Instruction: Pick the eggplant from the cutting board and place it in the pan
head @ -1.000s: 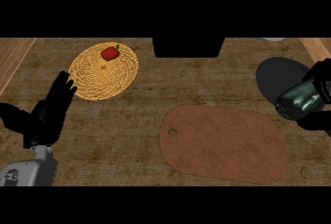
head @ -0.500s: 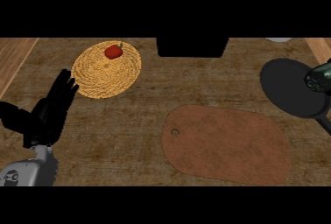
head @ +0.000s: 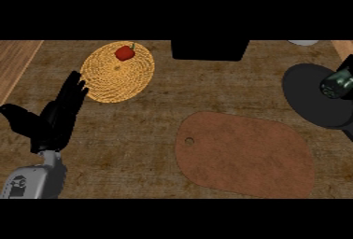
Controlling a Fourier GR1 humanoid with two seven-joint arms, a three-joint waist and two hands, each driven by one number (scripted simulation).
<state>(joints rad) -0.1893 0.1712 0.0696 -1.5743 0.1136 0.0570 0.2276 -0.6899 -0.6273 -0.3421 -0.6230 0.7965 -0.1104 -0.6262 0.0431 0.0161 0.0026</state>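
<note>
The brown cutting board (head: pixel 244 156) lies at lower centre with nothing on it. The dark round pan (head: pixel 314 100) sits at the right edge. Over its right rim shows a dark greenish rounded shape (head: pixel 338 83), cut off by the picture's edge; I cannot tell whether it is the eggplant, my right hand, or both. No other sign of the eggplant shows. My left hand (head: pixel 55 119) rests open at the left, fingers pointing up, holding nothing.
A woven yellow mat (head: pixel 117 72) with a small red pepper (head: pixel 124 52) lies at the upper left. A black box (head: pixel 209 49) stands at the top centre. A wooden strip (head: pixel 17 60) runs along the counter's left side.
The dark shape over the pan has moved right and slightly up, now mostly out of the picture. More of the pan shows. My left hand has not moved.
</note>
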